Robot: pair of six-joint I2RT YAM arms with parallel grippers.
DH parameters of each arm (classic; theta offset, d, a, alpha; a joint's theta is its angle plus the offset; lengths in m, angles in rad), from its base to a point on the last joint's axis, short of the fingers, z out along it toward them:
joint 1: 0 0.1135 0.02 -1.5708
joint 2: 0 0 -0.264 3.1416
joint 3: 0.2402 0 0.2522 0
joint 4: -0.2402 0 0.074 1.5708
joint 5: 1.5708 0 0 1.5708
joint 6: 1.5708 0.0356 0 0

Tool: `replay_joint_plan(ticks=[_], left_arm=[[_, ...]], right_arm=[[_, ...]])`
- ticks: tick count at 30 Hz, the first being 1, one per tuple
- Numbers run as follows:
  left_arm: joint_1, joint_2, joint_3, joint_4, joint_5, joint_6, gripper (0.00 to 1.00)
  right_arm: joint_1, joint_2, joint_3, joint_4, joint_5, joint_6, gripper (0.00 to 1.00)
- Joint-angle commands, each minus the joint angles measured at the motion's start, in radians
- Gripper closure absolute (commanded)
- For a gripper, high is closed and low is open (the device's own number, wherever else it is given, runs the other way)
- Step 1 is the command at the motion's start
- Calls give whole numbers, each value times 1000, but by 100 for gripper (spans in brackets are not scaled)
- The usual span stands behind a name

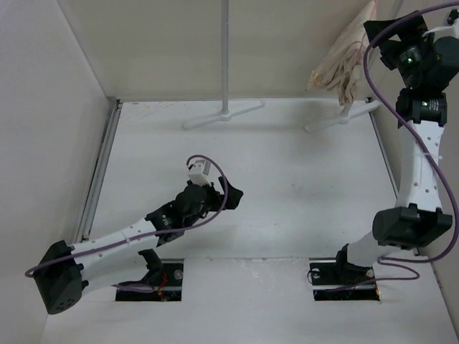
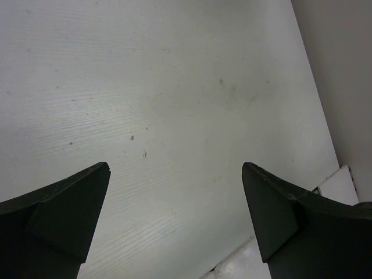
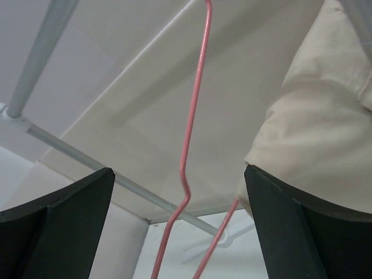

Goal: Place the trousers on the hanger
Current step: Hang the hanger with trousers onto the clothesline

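Note:
The beige trousers (image 1: 348, 61) hang bunched at the back right, beside my raised right arm; in the right wrist view the trousers (image 3: 314, 122) fill the right side, next to the right finger. The thin pink hanger (image 3: 195, 122) runs down between my right gripper's (image 3: 179, 174) wide-apart jaws, touching neither finger. My right gripper (image 1: 391, 36) is open, up by the cloth. My left gripper (image 1: 231, 192) is moving above the table middle; in the left wrist view my left gripper (image 2: 175, 168) stands open over bare white table with nothing between its fingers.
A grey-white rack pole (image 1: 225, 50) rises from a cross foot at the back centre, a second foot (image 1: 343, 115) lies at back right. Rack bars (image 3: 81, 154) cross behind the hanger. White walls enclose the table on three sides; a metal rail (image 1: 99, 172) runs along the left.

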Motion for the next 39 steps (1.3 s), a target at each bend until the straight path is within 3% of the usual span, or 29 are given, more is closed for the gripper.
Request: replay_joint_plan(ticks=[1,5,9,16,24,25,27,28,29,31,36,39], left_arm=[[36,-44,36,-44,-29,4,0],[73,-71,62,-146,-67,9,0],[101,-84,93,-245,-119,12,0],[108,-116,132,-347,-205,21,0],[197,-196,44,-392,-296,18,0],[220,-199,35,-404,-299,15,0],[263,-196,20,-417,-298,10,0],[277,-193,15,-420,-290,7,0],[283,-187,12,-420,-287,4,0],[282,-177,12,-412,-278,0,0],[263,-141,30,-389,-278,-1,0],[242,-107,38,-378,-284,-1,0]], right_arm=[[-23,-174,-76,92,59,-35,0],[-25,-349,-257,95,148,-87,0],[-5,-598,-600,136,263,-95,0],[311,-1037,-1318,258,462,-76,0],[575,-1151,-1543,71,712,-152,2],[598,-1148,-1563,71,739,-152,18],[629,-1144,-1603,72,792,-147,66],[638,-1141,-1603,61,796,-130,78],[650,-1136,-1598,63,783,-124,81],[678,-1113,-1594,81,768,-132,80],[684,-1046,-1586,86,766,-136,65],[693,-1050,-1581,89,774,-145,45]])
